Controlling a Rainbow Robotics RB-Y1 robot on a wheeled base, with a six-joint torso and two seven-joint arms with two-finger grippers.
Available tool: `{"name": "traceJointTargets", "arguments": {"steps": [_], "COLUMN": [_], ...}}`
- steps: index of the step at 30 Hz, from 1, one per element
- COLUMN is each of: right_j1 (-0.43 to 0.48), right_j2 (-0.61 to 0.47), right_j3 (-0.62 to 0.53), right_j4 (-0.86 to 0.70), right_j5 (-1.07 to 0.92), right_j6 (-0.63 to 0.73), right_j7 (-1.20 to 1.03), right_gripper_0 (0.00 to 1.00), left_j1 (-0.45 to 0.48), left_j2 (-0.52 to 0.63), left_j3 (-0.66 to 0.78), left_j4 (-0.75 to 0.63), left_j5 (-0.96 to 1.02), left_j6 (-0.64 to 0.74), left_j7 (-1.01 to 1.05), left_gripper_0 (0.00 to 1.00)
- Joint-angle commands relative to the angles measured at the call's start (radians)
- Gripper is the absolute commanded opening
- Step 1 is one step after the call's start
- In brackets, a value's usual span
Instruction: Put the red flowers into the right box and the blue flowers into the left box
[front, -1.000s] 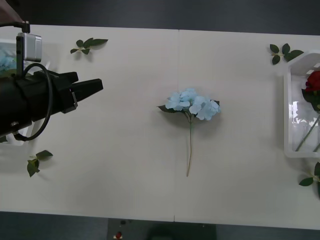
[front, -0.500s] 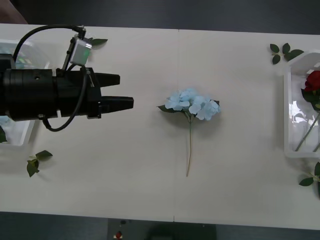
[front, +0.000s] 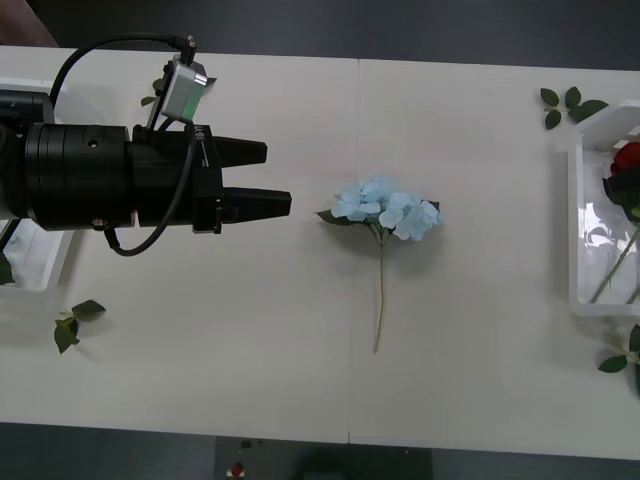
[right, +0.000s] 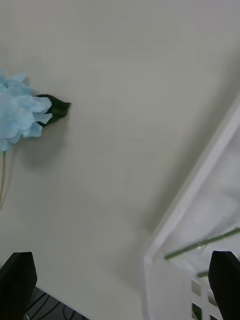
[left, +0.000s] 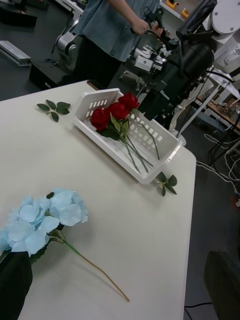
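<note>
One blue flower (front: 385, 210) lies mid-table, its stem pointing toward the front edge. My left gripper (front: 278, 178) hovers open just left of its bloom, holding nothing. In the left wrist view the bloom (left: 45, 226) sits close ahead beside the left black finger. Red flowers (left: 115, 112) lie in the right box (left: 150, 162), which stands at the table's right edge (front: 578, 240) with a red bloom (front: 628, 165) showing. The left box (front: 45, 275) is mostly hidden under my left arm. My right gripper (right: 120, 292) hangs open beside the right box's rim (right: 197, 202).
Loose green leaf sprigs lie at the back right (front: 565, 103), the front left (front: 75, 322) and the front right (front: 620, 360). Bare tabletop surrounds the blue flower on all sides.
My left arm has swung from over the left box out to the right, and its fingers now reach close to the blue flower. The flower has not moved.
</note>
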Motion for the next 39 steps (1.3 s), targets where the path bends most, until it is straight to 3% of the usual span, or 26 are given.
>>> {"name": "traceJointTargets", "arguments": {"steps": [1, 8, 15, 20, 39], "right_j1": [-0.031, -0.029, -0.029, -0.029, -0.029], "right_j2": [0.146, 0.344, 0.48, 0.493, 0.52], "right_j3": [-0.06, -0.017, 0.138, 0.325, 0.674], "right_j4": [-0.096, -0.2, -0.231, -0.228, -0.085], "right_j5": [0.052, 0.211, 0.383, 0.472, 0.524], "right_j6": [0.039, 0.077, 0.023, -0.064, -0.351], "right_j7": [-0.012, -0.102, -0.234, -0.365, -0.626], "right_gripper_0": [1.0, 1.0, 1.0, 1.0, 1.0], "left_j1": [-0.002, -0.002, -0.002, -0.002, -0.002], "left_j2": [0.002, 0.002, 0.002, 0.002, 0.002], "left_j3": [0.019, 0.019, 0.019, 0.019, 0.019], "left_j4": [-0.015, -0.015, -0.015, -0.015, -0.015], "left_j5": [0.01, 0.01, 0.01, 0.01, 0.01], "left_j6": [0.001, 0.001, 0.001, 0.001, 0.001], "left_j7": [-0.029, -0.029, -0.029, -0.029, -0.029], "left_gripper_0": [1.0, 1.0, 1.0, 1.0, 1.0]}}
